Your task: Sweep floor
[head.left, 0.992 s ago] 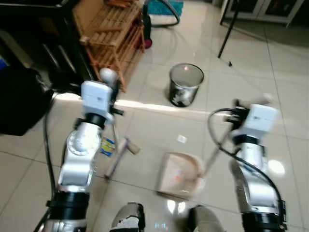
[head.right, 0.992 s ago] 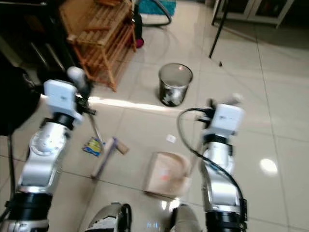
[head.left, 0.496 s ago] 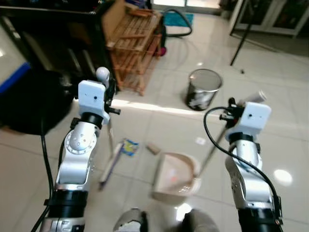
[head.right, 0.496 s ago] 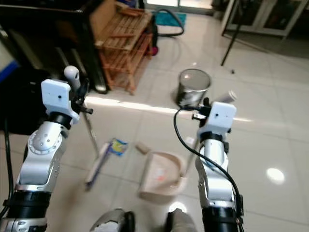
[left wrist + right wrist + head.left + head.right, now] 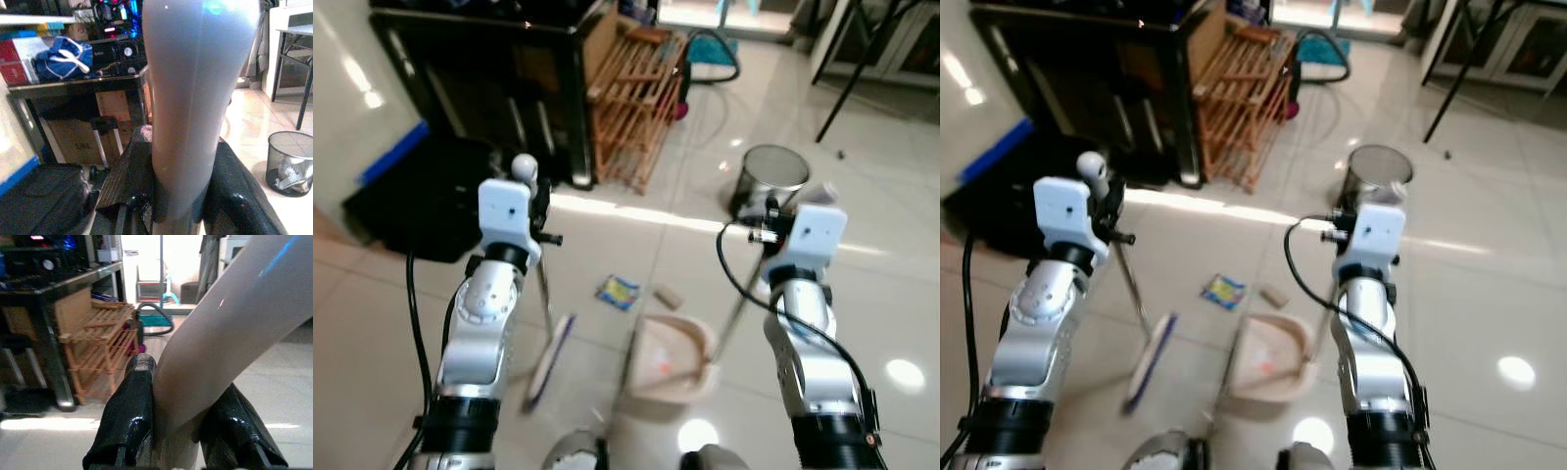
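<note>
We have the broom (image 5: 548, 323) in our left end effector (image 5: 178, 196), whose fingers (image 5: 128, 171) are clamped on the grey handle near its rounded top. Our right end effector (image 5: 178, 426) is closed the same way around the long handle of the dustpan (image 5: 671, 352).

Both tools look light and stiff: thin rods with plastic heads. Held at the top, each should swing freely but give us little leverage at the working end, so we judge that short, low strokes will serve better than hard pushes. The smooth handles could twist in the grip if the bristles drag.

The broom head rests on the floor at about nine o'clock from the dustpan, near it but apart. The litter lies just beyond the pan's far rim: a blue and yellow wrapper (image 5: 618, 292) at about eleven o'clock and a small tan scrap (image 5: 667, 295) at twelve. Both look nearly weightless and may skate ahead of the bristles.

The floor (image 5: 881, 294) is glossy pale tile with bright reflections, likely slick. A mesh bin (image 5: 773, 181) stands at about one o'clock, a wooden rack (image 5: 631, 108) and a dark cabinet (image 5: 480, 88) at eleven, and a black bag (image 5: 431, 196) at nine.
</note>
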{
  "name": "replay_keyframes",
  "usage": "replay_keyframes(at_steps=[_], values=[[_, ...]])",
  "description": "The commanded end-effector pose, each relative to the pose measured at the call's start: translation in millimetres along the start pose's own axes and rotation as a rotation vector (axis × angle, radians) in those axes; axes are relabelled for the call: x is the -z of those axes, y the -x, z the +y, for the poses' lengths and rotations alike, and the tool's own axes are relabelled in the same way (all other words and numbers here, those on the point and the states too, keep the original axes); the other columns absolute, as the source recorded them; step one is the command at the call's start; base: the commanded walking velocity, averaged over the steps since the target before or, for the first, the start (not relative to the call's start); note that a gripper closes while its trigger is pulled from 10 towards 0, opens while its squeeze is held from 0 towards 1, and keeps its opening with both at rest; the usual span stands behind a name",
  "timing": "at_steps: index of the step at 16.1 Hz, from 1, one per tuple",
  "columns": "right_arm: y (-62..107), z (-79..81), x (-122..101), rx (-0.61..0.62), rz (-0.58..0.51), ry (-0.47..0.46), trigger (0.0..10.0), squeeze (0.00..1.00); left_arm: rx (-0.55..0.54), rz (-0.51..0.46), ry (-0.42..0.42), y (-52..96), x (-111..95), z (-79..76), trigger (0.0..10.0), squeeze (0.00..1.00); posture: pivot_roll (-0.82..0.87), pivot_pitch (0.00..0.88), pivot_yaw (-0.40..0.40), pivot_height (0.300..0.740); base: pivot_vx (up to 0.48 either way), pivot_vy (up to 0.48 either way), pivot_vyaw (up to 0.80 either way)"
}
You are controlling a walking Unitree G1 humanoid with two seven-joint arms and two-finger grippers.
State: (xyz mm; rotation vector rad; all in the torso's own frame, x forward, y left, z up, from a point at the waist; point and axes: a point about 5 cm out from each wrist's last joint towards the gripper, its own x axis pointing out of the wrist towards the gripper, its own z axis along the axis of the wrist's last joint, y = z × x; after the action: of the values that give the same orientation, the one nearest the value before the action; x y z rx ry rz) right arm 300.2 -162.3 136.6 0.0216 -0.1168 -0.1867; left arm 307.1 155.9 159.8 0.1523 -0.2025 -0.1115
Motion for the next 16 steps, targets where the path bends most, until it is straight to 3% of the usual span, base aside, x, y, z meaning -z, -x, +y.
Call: replay_keyframes(at_steps=[1,11,16], values=[[-1.7,-4.2,0.2,0.011,0.004,0.011,10.0,0.00,0.022,-0.060,-0.008,-2.2,-11.0,-7.0,10.0,0.00,0.03,0.090,0.036,0.740,0.356,0.000,0.00],[-6.4,-3.6,1.6,0.029,0.004,0.002,10.0,0.00,-0.004,-0.074,-0.018,-8.9,-15.5,-5.2,10.0,0.00,0.03,0.091,0.038,0.740,0.448,0.000,0.00],[-8.8,-11.2,2.1,0.088,-0.002,-0.024,10.0,0.00,0.005,-0.083,-0.023,-10.5,-16.3,-5.8,10.0,0.00,0.03,0.087,0.046,0.740,0.476,0.000,0.00]])
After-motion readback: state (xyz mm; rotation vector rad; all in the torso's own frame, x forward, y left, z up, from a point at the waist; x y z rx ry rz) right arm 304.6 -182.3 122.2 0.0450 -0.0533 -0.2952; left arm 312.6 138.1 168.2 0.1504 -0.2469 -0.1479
